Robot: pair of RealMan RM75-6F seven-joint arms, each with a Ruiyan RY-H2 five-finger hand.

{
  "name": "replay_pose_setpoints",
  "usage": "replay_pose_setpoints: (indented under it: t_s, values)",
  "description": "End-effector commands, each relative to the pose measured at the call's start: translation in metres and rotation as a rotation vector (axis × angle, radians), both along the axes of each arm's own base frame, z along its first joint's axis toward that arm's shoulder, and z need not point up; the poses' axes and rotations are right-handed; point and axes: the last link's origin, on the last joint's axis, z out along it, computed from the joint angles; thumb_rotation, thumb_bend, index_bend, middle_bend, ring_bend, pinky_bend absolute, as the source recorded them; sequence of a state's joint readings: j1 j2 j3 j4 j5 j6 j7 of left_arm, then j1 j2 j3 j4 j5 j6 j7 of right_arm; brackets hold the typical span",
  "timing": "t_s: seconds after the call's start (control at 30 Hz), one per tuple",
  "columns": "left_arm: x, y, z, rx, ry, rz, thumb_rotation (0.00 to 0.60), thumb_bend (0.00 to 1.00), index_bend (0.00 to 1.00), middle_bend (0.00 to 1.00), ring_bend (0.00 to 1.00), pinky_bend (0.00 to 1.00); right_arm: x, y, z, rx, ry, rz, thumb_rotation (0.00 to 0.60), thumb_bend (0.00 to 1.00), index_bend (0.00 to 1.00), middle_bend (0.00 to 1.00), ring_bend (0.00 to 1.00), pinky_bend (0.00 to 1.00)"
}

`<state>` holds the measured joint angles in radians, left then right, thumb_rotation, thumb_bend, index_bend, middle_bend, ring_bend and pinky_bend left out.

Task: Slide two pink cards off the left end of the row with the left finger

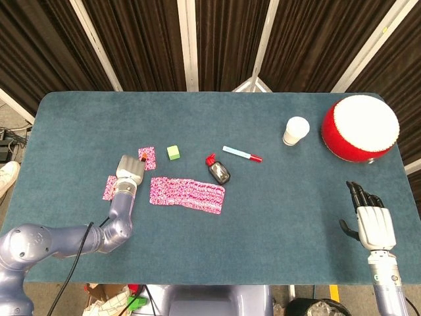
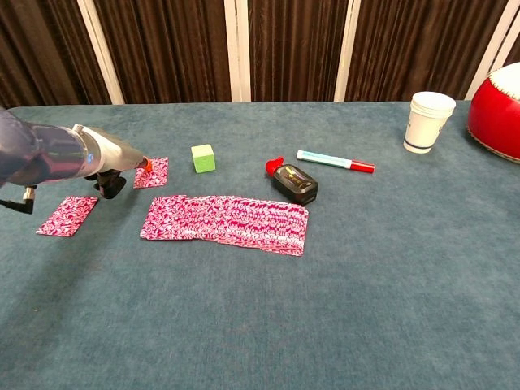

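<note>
A row of overlapping pink cards [image 1: 187, 193] [image 2: 227, 219] lies left of the table's middle. One pink card [image 1: 146, 158] [image 2: 152, 172] lies apart, up and to the left of the row, beside the green cube. Another pink card [image 1: 109, 187] [image 2: 67, 215] lies further left and nearer the front edge. My left hand [image 1: 129, 170] [image 2: 104, 161] points with an orange-tipped finger that presses on the left part of the upper loose card. My right hand [image 1: 370, 220] rests at the front right, fingers straight and apart, holding nothing.
A green cube [image 1: 173, 153] [image 2: 203, 158], a black device with a red cap [image 1: 218, 170] [image 2: 293, 182] and a marker pen [image 1: 241, 154] [image 2: 335, 161] lie behind the row. A white cup [image 1: 296, 130] [image 2: 427, 121] and a red drum [image 1: 359, 128] [image 2: 497, 101] stand at the far right.
</note>
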<state>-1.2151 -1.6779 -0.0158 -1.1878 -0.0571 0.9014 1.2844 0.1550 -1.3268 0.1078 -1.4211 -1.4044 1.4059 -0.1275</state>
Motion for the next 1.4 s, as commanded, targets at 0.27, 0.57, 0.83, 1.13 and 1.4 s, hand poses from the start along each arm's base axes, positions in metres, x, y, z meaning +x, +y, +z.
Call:
replay_pose_setpoints:
  t_s: [0.27, 0.57, 0.83, 1.13, 1.4]
  values:
    - [0.013, 0.013, -0.012, 0.005, 0.025, -0.032, 0.600, 0.99, 0.04, 0.82, 0.80, 0.70, -0.003, -0.002, -0.003, 0.008, 0.007, -0.013, 0.600, 0.28, 0.01, 0.15, 0.23, 0.24]
    - [0.035, -0.001, 0.023, 0.036, -0.024, -0.075, 0.600, 0.99, 0.03, 0.82, 0.80, 0.70, -0.002, -0.002, -0.003, 0.007, -0.002, -0.007, 0.600, 0.28, 0.01, 0.15, 0.23, 0.24]
    - [0.039, -0.032, 0.083, 0.082, -0.055, -0.064, 0.600, 0.85, 0.03, 0.74, 0.73, 0.70, 0.006, 0.002, -0.001, 0.003, -0.019, 0.020, 0.600, 0.28, 0.01, 0.15, 0.23, 0.24]
    - [0.013, -0.110, 0.160, 0.107, -0.299, -0.084, 0.600, 0.39, 0.03, 0.24, 0.28, 0.53, 0.011, 0.007, 0.003, -0.003, -0.043, 0.041, 0.600, 0.28, 0.01, 0.15, 0.23, 0.24]
    - [-0.046, -0.175, 0.196, 0.224, -0.426, -0.199, 0.600, 0.35, 0.03, 0.07, 0.11, 0.39, 0.014, 0.007, 0.006, -0.015, -0.062, 0.054, 0.600, 0.28, 0.01, 0.15, 0.23, 0.24]
